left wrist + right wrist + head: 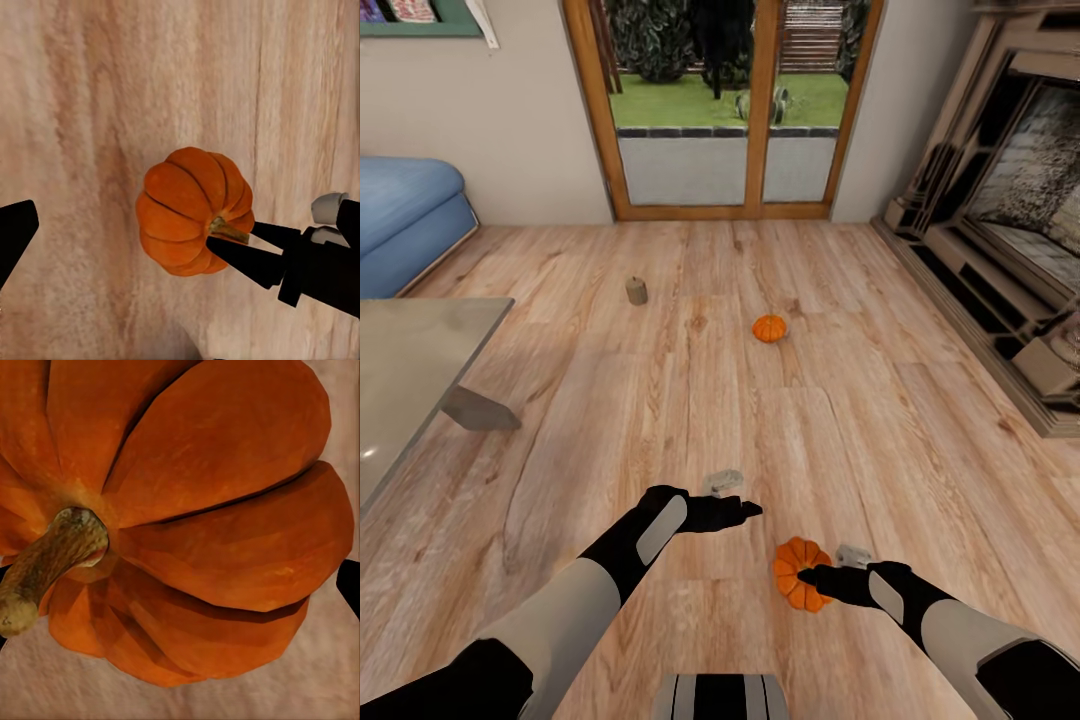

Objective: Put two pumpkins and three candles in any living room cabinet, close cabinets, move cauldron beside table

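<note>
The near pumpkin (801,573) shows against the wooden floor (860,400), and the right gripper (812,577) has its narrow fingers at the stem, though I cannot tell if they grip. The left gripper (745,511) hovers beside, its spread unclear. Farther off sit another pumpkin (768,328) and a candle (636,291).

Right gripper (807,577) fingertips cover part of the near pumpkin (800,573) so the exact jaw contact can't be told, right wrist view crops that pumpkin (210,525) at top and left, the grey table (410,370) and blue sofa (405,220) run off the left edge, the candle (637,291) wick too small.
</note>
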Robot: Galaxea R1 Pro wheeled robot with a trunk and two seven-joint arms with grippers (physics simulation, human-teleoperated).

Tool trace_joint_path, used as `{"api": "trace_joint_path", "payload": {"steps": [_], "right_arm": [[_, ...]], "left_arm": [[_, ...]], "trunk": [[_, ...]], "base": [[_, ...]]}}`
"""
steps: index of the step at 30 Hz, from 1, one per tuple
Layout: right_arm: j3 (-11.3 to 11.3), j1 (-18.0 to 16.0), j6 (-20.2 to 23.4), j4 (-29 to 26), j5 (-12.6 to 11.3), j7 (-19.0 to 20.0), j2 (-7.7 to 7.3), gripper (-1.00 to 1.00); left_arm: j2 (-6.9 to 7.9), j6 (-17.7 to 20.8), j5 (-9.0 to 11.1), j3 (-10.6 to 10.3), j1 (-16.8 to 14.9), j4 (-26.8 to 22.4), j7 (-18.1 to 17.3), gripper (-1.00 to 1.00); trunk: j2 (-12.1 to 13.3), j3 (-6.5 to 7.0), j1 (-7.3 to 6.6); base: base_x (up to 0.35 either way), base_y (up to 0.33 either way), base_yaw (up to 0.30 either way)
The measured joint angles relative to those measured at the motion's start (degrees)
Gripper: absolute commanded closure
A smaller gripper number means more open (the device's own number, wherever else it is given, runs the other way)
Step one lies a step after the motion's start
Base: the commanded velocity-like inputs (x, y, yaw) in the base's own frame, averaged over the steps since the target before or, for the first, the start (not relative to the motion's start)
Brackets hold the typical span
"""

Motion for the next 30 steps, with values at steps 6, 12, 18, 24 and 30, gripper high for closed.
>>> {"api": "trace_joint_path", "payload": {"steps": [6,12,18,24,30], "right_arm": [[-0.57,-0.07,0.09,-0.44,-0.11,0.03,-0.18,1.0],[-0.55,-0.08,0.09,-0.61,-0.15,0.04,-0.34,1.0],[-0.06,-0.09,0.08,-0.72,0.06,0.5,-0.29,1.0],[-0.09,-0.09,0.08,-0.76,0.03,0.25,-0.36,1.0],[-0.07,-0.09,0.08,-0.76,0.02,0.08,-0.38,1.0]], "left_arm": [[0.0,0.07,-0.1,0.06,0.0,-0.2,-0.08,-1.0],[0.0,0.11,0.03,0.14,0.0,-0.21,-0.25,-1.0],[1.04,0.01,-0.33,0.36,0.0,-0.05,0.13,-1.0],[1.26,0.01,-0.3,0.37,0.0,-0.02,0.27,-1.0],[1.32,-0.02,-0.33,0.38,0.0,0.09,0.35,-1.0]], "trunk": [[0.08,1.33,-0.15],[0.16,2.66,-0.31],[0.24,4.34,-0.46],[0.32,6.19,-0.62],[0.4,8.05,-0.77]], "base": [[0.0,0.0,0.0],[0.0,0.0,0.0],[0.0,0.0,0.0],[0.0,0.0,0.0],[0.0,0.0,0.028]]}}
